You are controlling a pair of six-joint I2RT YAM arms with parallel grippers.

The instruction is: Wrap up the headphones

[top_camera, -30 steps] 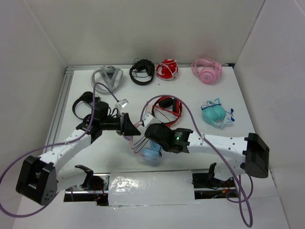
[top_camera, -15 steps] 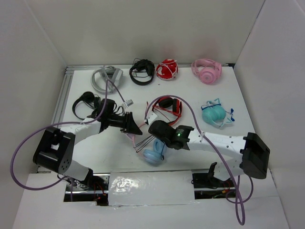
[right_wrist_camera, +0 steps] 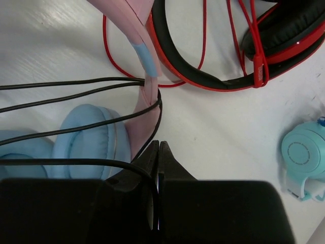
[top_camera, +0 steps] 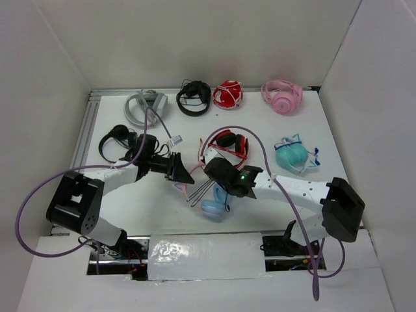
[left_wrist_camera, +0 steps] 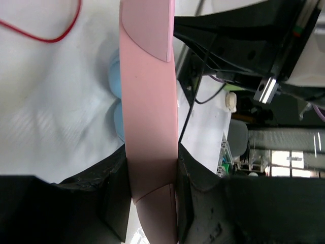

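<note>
Your left claw [left_wrist_camera: 151,190] grasps the pink headband [left_wrist_camera: 147,101], whose length runs toward the right claw [right_wrist_camera: 158,152]. That claw is clenched on the black cable [right_wrist_camera: 66,84], and the headphones [top_camera: 211,208] sit mid-worktop [top_camera: 338,143] between them.

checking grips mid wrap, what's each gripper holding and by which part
Left gripper clamps the headphones by the pink headband; right gripper pinches their black cable.

pink headband [left_wrist_camera: 150,117], light blue ear cups [right_wrist_camera: 81,140], black cable [right_wrist_camera: 61,161]

White table [top_camera: 156,201]: grey headphones [top_camera: 144,107], black headphones [top_camera: 194,97], red headphones [top_camera: 227,95], pink headphones [top_camera: 281,96] along back; teal headphones [top_camera: 294,155] right.
</note>
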